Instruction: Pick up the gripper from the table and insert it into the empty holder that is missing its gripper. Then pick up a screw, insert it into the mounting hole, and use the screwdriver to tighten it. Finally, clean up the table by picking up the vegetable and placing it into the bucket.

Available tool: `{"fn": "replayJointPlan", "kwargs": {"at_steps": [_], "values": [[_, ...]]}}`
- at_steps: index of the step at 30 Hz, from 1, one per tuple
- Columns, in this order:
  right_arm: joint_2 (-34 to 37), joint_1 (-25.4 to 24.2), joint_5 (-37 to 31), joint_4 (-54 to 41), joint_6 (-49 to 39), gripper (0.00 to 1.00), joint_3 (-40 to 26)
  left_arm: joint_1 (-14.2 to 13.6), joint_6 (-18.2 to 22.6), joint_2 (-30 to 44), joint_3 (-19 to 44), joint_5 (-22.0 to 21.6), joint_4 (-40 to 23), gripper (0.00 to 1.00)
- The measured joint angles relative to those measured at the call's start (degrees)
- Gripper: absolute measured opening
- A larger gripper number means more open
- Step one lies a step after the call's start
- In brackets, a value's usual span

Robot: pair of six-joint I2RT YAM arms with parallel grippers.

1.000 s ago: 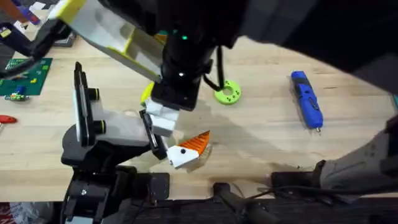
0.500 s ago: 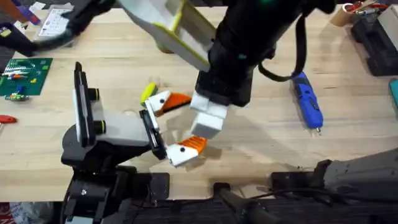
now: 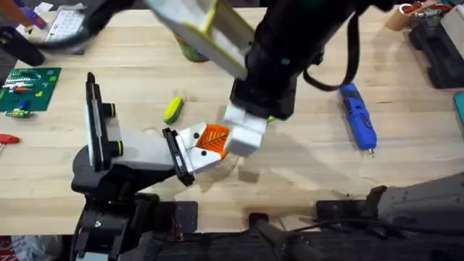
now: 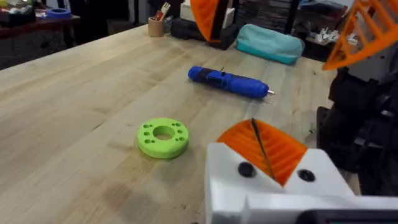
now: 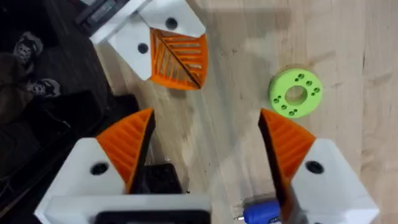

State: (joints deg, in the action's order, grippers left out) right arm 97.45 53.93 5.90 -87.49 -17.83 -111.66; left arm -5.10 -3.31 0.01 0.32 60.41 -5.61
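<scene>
The gripper [image 3: 191, 135], a white wedge with an orange ribbed tip, sits on the holder [image 3: 177, 156], a black bar. Its tip presses against the matching finger beside it. In the left wrist view these two are my left gripper [image 4: 268, 165], shut on nothing. My right gripper [image 5: 205, 155] hangs open and empty just right of them. The blue screwdriver [image 3: 359, 116] lies at the right. The yellow vegetable [image 3: 173, 109] lies behind the holder. The bucket [image 3: 190, 52] peeks out under the raised arm. The screw is out of view.
A lime-green disc with holes [image 4: 163, 137] lies between the holder and the screwdriver. A green circuit board [image 3: 25, 87] sits at the far left. A teal pouch [image 4: 267, 42] and a pen cup [image 4: 155, 26] stand along the far right edge.
The right arm drew away from the holder, leaving the white finger on the bar. The two fingers on the holder, apart half a second ago, have closed tip to tip.
</scene>
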Motion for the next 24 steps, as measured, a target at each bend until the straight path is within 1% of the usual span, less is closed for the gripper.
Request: {"fn": "replayJointPlan", "kwargs": {"at_steps": [4,8,11,17,20,24], "values": [[0.00,-3.96,0.17,0.65,3.20,0.997,0.00,0.00,0.00,0.00,0.00,-0.01,0.00,0.005],[-0.01,-8.61,0.16,-1.22,5.88,0.998,0.05,0.00,0.00,0.00,0.00,0.00,0.00,0.005],[-0.95,-11.26,0.15,-1.71,7.38,0.998,1.62,0.00,0.00,0.00,0.00,-0.01,0.00,0.005],[-8.46,-16.86,0.15,1.22,10.01,0.998,11.97,0.00,0.00,0.00,0.00,0.00,0.00,0.005],[-13.24,-20.89,0.12,2.49,10.88,0.998,17.72,0.00,-0.02,0.00,0.00,0.02,0.00,0.005],[-19.05,-28.13,0.07,2.83,11.73,0.997,23.78,0.00,-0.04,0.00,0.00,0.02,-0.02,0.005]]}}
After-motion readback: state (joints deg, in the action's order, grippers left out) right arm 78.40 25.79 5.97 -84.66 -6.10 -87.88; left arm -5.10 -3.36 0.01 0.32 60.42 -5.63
